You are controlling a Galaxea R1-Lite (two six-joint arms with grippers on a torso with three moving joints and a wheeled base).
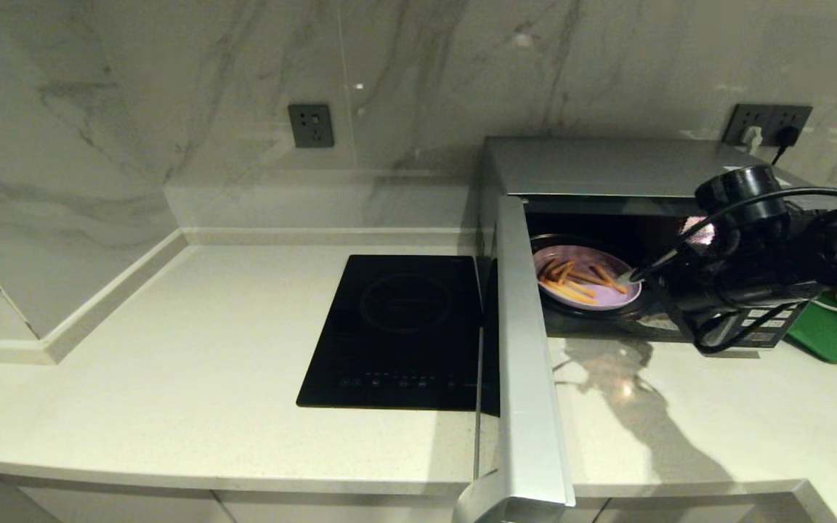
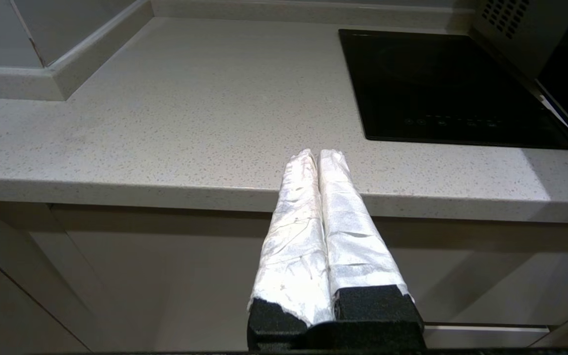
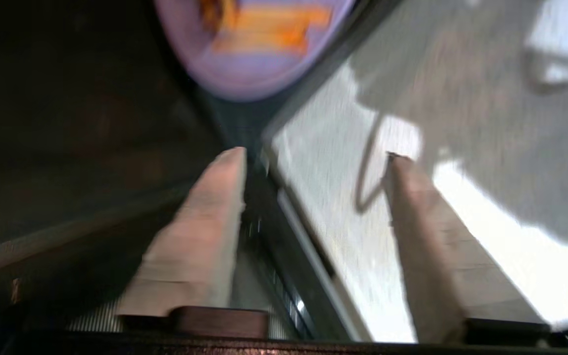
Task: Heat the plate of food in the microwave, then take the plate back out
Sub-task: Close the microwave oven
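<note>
— Pale speckled tabletop point(image 2: 165, 123) nearest, left gripper point(image 2: 318, 158) parked at its edge, fingers pressed together.

— Farther in?

— Right gripper point(image 3: 313, 153) spread wide at microwave point(image 1: 607, 167) mouth; plate of food point(image 1: 587, 286) just ahead, inside, toward the open door.

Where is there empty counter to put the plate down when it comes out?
Bare counter lies left of the black hob, up to the wall. Another patch sits before the microwave, right of its open door. The right gripper crowds the opening beside the plate of food.
</note>
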